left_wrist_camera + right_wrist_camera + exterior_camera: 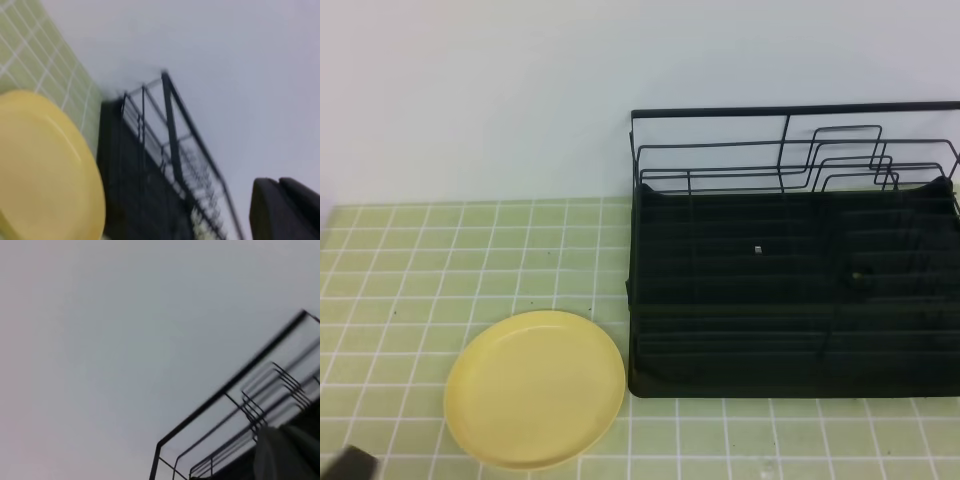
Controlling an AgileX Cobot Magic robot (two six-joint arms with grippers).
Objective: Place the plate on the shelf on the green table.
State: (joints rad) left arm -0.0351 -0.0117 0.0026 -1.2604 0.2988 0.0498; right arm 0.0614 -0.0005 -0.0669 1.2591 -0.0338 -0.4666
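Plate first: you are looking at the pale-yellow plate lying flat and face up on the green table, near the front edge in the exterior high view, just left of the shelf and apart from it by a narrow strip of tile. Nothing is resting on the plate and nothing is gripping it. The shelf is sitting on the right side of the table, its black tray base flat on the tiles, its bent-wire dividers standing upright along the back and its top rail running across under the white wall. Your left wrist camera is giving you a blurred, tilted look at the same pair: the plate is filling the lower left, the shelf is rising beside it, and a strip of green table is showing in the upper left. A dark rounded shape, part of your left gripper, is poking into the lower right corner there, but you cannot tell how far its jaws are parted; it is holding nothing that shows. A small dark corner at the bottom left of the exterior high view is too cropped to name. Your right wrist camera is facing mostly wall, with the shelf rails crossing the lower right and a blurred grey piece of the right gripper at the corner; you cannot tell its opening either.
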